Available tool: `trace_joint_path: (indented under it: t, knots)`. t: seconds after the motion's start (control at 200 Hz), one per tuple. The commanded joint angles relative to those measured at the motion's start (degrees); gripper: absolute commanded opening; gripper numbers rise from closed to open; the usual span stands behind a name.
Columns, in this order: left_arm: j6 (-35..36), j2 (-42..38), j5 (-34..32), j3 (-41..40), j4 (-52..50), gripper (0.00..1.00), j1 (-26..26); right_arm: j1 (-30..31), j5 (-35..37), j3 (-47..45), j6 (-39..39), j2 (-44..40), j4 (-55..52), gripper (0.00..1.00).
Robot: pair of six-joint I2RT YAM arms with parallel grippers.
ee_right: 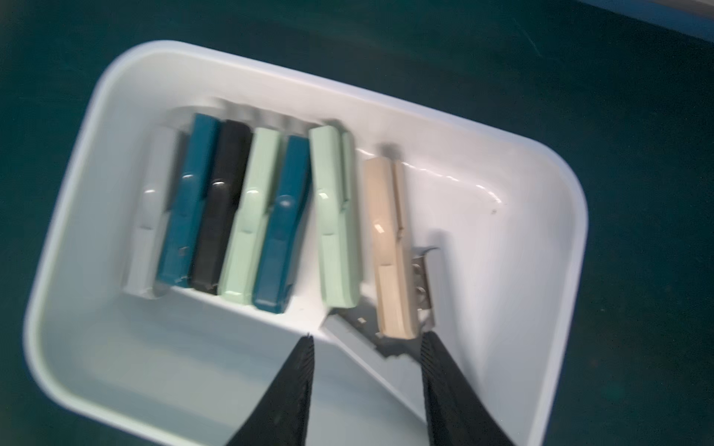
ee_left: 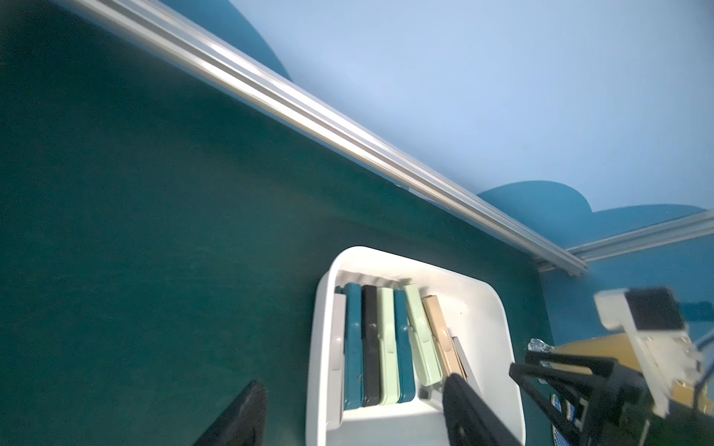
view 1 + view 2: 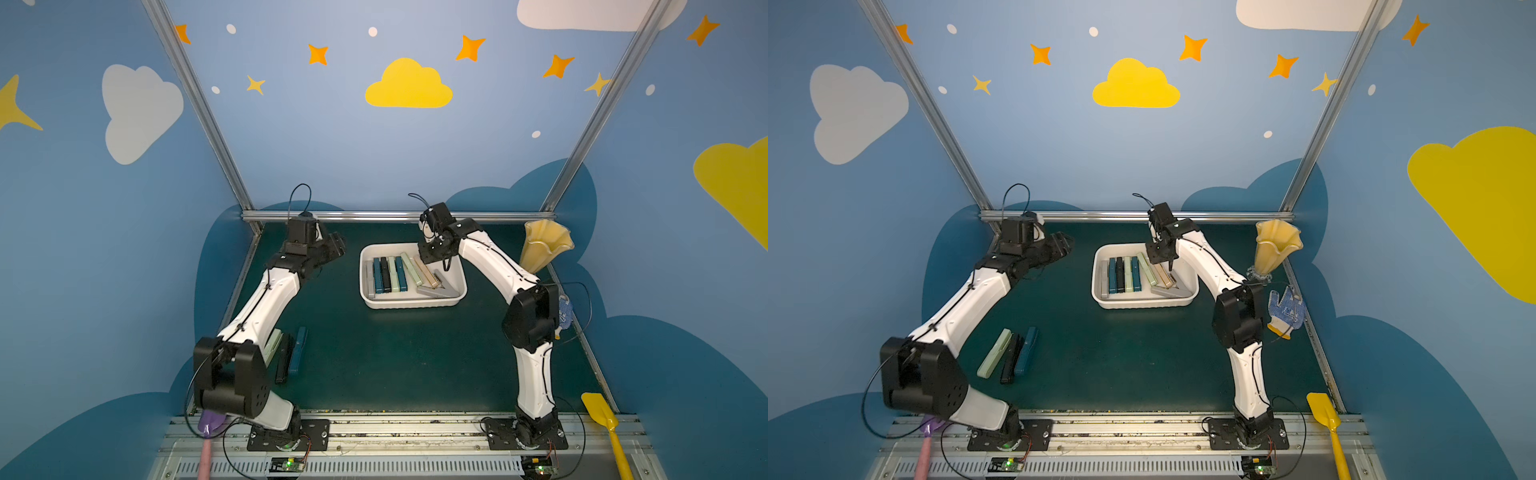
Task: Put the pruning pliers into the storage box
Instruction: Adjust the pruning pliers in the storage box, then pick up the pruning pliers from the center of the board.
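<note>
The right gripper [image 1: 367, 336] hangs over the storage box [image 3: 411, 305], jaws partly apart and empty, just above the beige pliers [image 1: 390, 247]; a row of pruning pliers [image 1: 247, 216] lies inside the box, near the table's [image 3: 374, 365] back edge; the left gripper [image 3: 337, 246] is wide and empty beside the box; three loose pliers [image 3: 1009, 353] lie toward the front left corner.

The storage box [image 1: 174, 347] holds pruning pliers [image 1: 251, 216] side by side (grey, teal, black, pale green, teal, pale green, then beige pliers [image 1: 390, 247]). Another grey pliers [image 1: 347, 328] lies crosswise beneath the beige end. The right gripper [image 1: 368, 336] hangs above, fingers apart, empty.
</note>
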Motion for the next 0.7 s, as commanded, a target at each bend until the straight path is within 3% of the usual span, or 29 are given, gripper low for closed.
trace_joint_path:
  t: [0.0,0.12,0.29,0.696]
  knots:
    - [0.72,-7.17,-6.17,-3.26,-8.69,0.72,3.24,6.6,-0.08,-7.74,12.78,-3.61,8.5,0.43]
    - [3.12,-16.12,-9.05,-7.38,-15.33,0.72,7.61,12.09,-3.98,-11.79,25.05,-5.63,13.26,0.44]
    - [3.72,-26.26,-5.82,-12.16,-20.69,0.72,15.7,20.69,-6.77,-15.51,36.57,-4.28,22.1,0.45]
    - [4.22,-40.09,-9.42,-19.15,-24.78,0.7,17.95,31.89,-11.58,1.18,44.17,13.04,18.78,0.51]
